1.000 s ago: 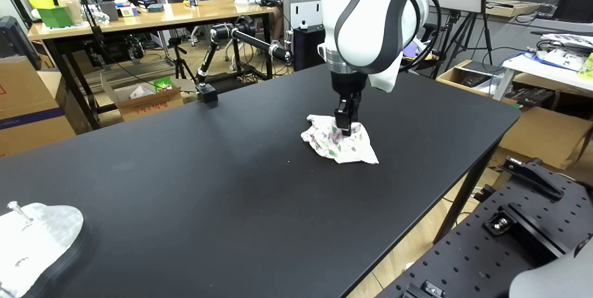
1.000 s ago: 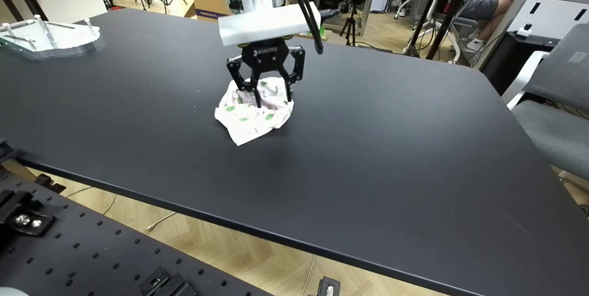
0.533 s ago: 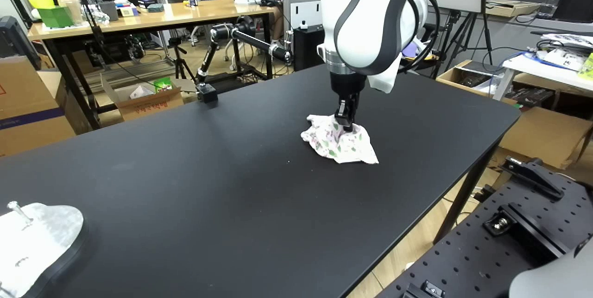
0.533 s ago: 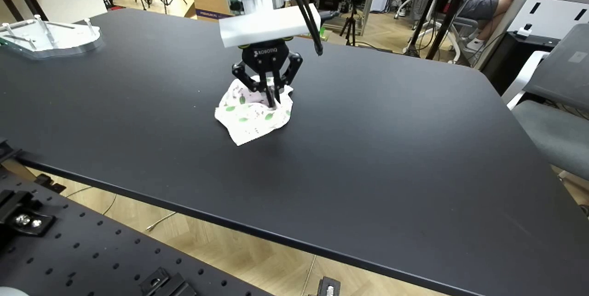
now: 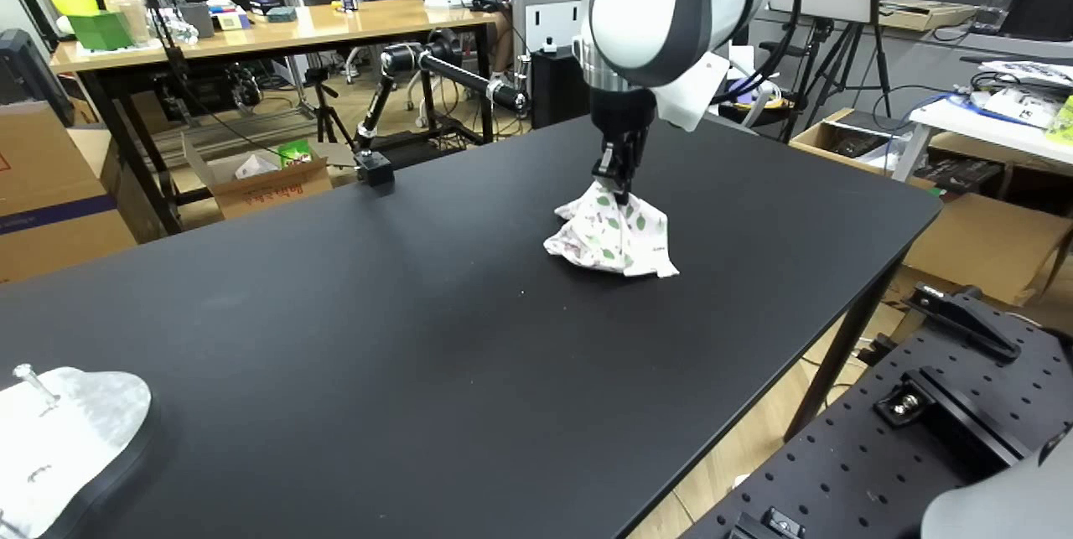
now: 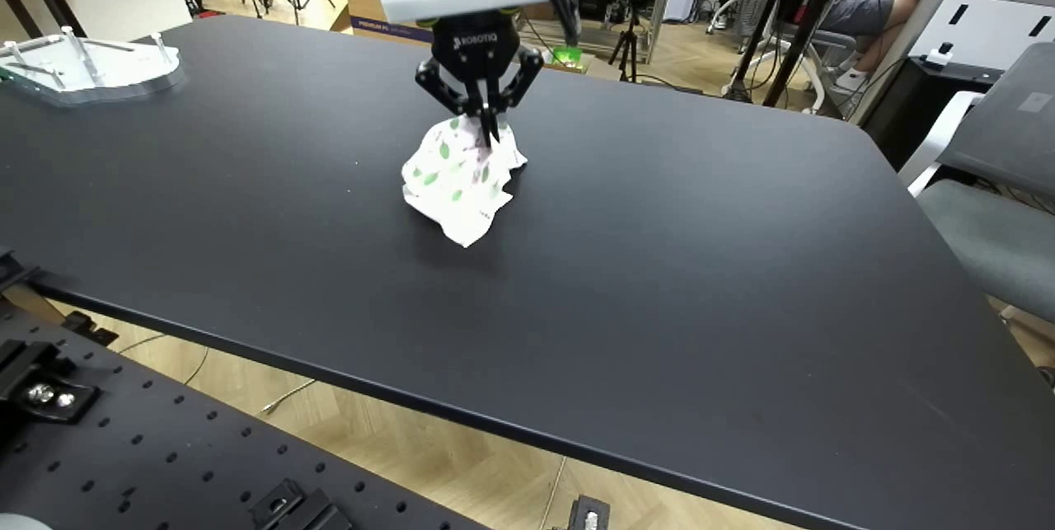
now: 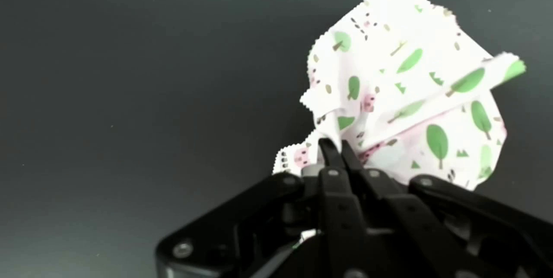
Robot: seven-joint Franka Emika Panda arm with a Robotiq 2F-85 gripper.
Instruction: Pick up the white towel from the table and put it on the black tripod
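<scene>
The white towel (image 5: 616,239), printed with green leaves and pink animal faces, hangs bunched below my gripper (image 5: 621,195) over the dark table. Its top fold is pinched between the nearly touching fingertips of my gripper (image 7: 339,147), while the cloth (image 7: 414,53) spreads out ahead in the wrist view. In an exterior view my gripper (image 6: 491,137) points straight down at the raised part of the towel (image 6: 456,175). Its lower corners still touch the table. A small black tripod (image 5: 321,95) stands on the floor beyond the table; other tripods show farther back, and which is meant is unclear.
A white plate with upright metal pegs (image 6: 91,67) sits at one end of the dark table (image 6: 700,266). On the table's far edge is a jointed black camera arm (image 5: 375,168). Cardboard boxes (image 5: 272,187) and a grey chair (image 6: 997,184) stand around the table.
My gripper, open around the towel a second ago, has shut on it and then risen. The middle of the towel has come up with it, drawing the edges inward.
</scene>
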